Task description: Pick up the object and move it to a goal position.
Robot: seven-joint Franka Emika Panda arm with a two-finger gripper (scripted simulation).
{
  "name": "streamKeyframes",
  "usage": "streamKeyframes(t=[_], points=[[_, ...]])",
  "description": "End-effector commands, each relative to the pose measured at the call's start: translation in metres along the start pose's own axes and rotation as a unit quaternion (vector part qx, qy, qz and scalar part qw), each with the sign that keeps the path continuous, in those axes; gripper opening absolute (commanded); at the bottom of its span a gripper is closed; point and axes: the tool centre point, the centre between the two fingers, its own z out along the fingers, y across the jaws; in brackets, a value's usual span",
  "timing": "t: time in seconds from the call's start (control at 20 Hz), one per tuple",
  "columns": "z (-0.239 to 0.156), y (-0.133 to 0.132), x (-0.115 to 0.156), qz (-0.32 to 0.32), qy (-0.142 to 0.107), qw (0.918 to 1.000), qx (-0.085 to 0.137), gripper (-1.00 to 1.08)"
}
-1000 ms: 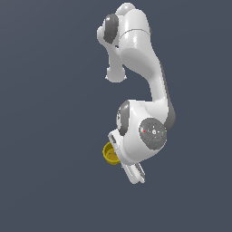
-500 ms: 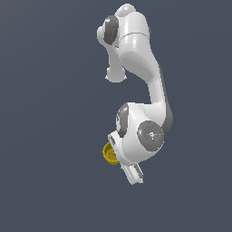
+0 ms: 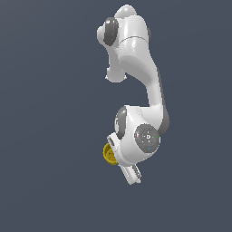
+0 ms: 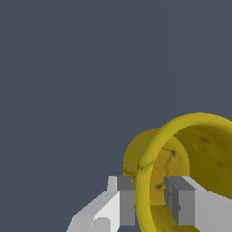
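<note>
The object is a small yellow cup with a hollow inside and a thin rim, standing upright in the wrist view. My gripper is open around its wall: one grey finger is on the outside and the other finger sits inside the cup. In the exterior view the object peeks out as a yellow disc on the exterior view's left of the white hand. The fingers themselves are visible there beside the cup.
Only the white arm with its grey joints shows against a plain dark grey-blue background. No table, floor edge or goal marker is visible in either view.
The wrist links have shifted very slightly towards the exterior view's left. The yellow cup stays at nearly the same place.
</note>
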Motion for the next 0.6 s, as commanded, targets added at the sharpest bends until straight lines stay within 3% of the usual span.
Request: streamKeyframes(t=[0.0,0.35,0.55], points=[[0.0,0.0,0.0,0.0,0.0,1.0,0.0,-1.0],[-0.001,0.0,0.002,0.002,0.001,1.0,0.001,-1.0],[-0.013,0.002,0.019,0.022,0.005,0.9997,0.009,-1.0]])
